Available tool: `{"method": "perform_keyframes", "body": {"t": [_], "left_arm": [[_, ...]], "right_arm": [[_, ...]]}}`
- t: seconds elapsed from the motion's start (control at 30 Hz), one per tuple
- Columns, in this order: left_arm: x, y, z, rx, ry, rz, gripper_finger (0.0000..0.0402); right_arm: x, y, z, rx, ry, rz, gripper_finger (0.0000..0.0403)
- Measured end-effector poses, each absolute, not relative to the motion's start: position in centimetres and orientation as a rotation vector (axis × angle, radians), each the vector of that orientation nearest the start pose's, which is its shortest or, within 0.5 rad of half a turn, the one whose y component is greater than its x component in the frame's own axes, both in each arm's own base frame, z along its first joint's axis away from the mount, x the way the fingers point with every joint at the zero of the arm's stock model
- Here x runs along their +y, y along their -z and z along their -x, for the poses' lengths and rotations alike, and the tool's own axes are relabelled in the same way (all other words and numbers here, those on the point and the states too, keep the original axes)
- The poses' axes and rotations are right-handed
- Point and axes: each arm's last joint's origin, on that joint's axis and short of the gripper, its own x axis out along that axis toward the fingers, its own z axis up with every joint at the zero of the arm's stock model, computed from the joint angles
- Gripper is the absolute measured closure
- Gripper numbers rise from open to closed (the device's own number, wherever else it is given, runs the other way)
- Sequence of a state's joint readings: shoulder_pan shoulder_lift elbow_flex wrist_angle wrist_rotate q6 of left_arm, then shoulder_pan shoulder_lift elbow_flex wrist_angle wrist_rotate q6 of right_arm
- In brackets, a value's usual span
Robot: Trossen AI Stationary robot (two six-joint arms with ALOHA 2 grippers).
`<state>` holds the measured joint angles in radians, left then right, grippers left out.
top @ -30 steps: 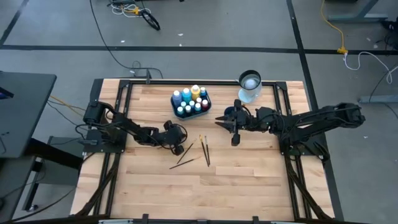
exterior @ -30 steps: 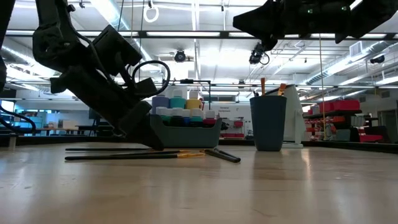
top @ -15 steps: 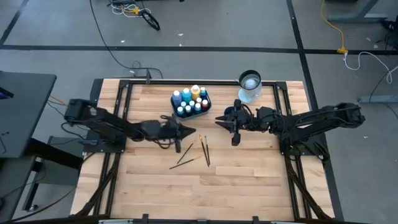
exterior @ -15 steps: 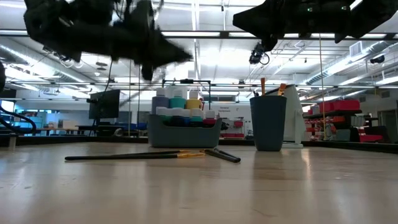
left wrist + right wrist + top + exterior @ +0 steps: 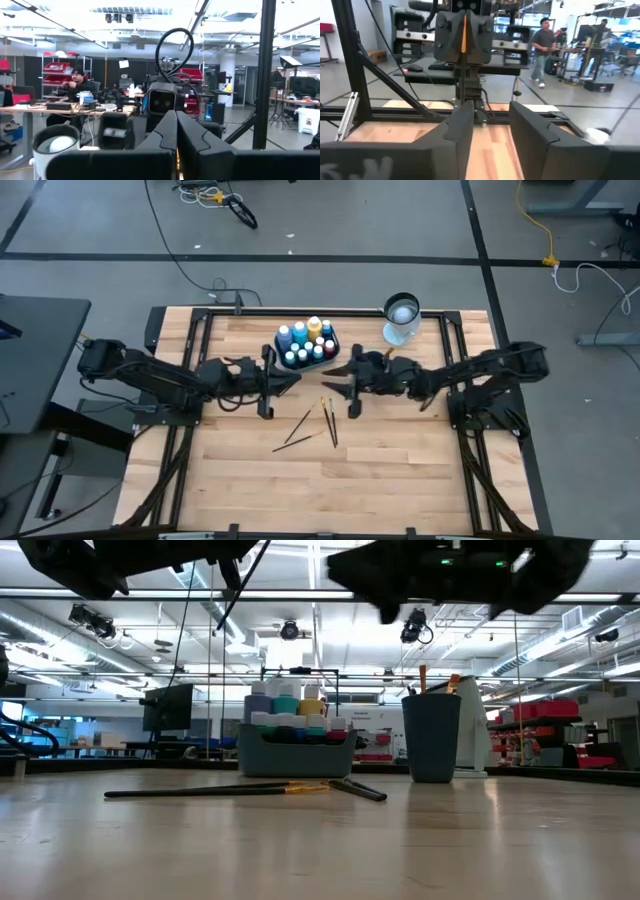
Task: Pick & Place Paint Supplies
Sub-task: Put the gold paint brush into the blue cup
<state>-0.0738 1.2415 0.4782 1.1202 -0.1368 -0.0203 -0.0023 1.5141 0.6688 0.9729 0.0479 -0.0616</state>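
Left tool: I am holding it raised over the table, just in front of the teal tray, clenched on one thin brush that stands up between its fingers.
Right tool: I am facing it nose to nose with the left one, near but apart, fingers released and spread.
Step, as I judge it: passing the held brush across to the right tool, probably for the dark blue cup on that side.
Doing it well: I am lining the spread fingers squarely on the bare handle, clear of the left fingers, and closing fully before the left lets go.
Risk: a thin handle is liable to pivot or slip if it is gripped off-centre.
Other brushes: lying loose on the table below both tools.
Paint bottles: standing together inside the tray.
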Motion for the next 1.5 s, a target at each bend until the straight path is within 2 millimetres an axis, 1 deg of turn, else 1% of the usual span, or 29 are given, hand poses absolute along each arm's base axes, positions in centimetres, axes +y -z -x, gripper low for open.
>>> {"method": "perform_keyframes", "body": {"t": [0.13,0.27,0.4,0.5,0.6,0.7,0.8,0.93,0.97,1.13,1.27,1.4,1.5], "left_arm": [[-1.4,-26.0,-24.3,-0.35,-0.059,0.055,0.04],[-1.4,-26.0,-24.3,-0.348,-0.049,0.037,0.0401],[-1.5,-26.0,-24.3,-0.349,-0.036,0.034,0.0401],[-1.5,-26.0,-24.3,-0.346,-0.036,0.032,0.0401],[-1.5,-26.0,-24.3,-0.346,-0.038,0.024,0.0401],[-1.5,-26.0,-24.3,-0.346,-0.038,0.024,0.0401],[-1.5,-26.0,-24.3,-0.346,-0.038,0.024,0.0401],[-1.5,-26.0,-24.4,-0.342,-0.042,0.024,0.0396],[-1.5,-26.0,-24.4,-0.341,-0.039,0.024,0.0393],[-1.5,-25.9,-24.3,-0.339,-0.039,0.016,0.0381],[-1.5,-25.8,-24.3,-0.334,-0.039,0.016,0.0377],[-1.5,-25.7,-24.3,-0.326,-0.041,-0.003,0.0376],[-1.5,-25.3,-24.5,-0.28,-0.044,-0.013,0.0376]], "right_arm": [[0.3,-23.5,-34.4,-0.124,0.022,0.027,0.0248],[0.5,-23.5,-37.5,-0.124,0.0,-0.03,0.023],[0.7,-23.6,-39.5,-0.118,-0.051,-0.044,0.0225],[0.7,-23.6,-40.2,-0.124,-0.052,-0.043,0.0224],[0.7,-23.7,-40.2,-0.123,-0.052,-0.04,0.0229],[0.7,-23.7,-40.2,-0.131,-0.053,-0.037,0.0254],[0.7,-23.9,-40.2,-0.144,-0.061,-0.014,0.0301],[0.7,-23.8,-40.2,-0.141,-0.062,0.004,0.0381],[0.7,-23.8,-40.2,-0.141,-0.058,0.01,0.0388],[0.7,-24.4,-39.8,-0.112,-0.058,0.01,0.0379],[0.8,-26.2,-38.6,-0.042,-0.037,0.018,0.0394],[0.9,-27.9,-36.6,0.095,0.093,0.055,0.0391],[1.2,-29.9,-34.3,0.165,0.215,0.102,0.0392]]}}
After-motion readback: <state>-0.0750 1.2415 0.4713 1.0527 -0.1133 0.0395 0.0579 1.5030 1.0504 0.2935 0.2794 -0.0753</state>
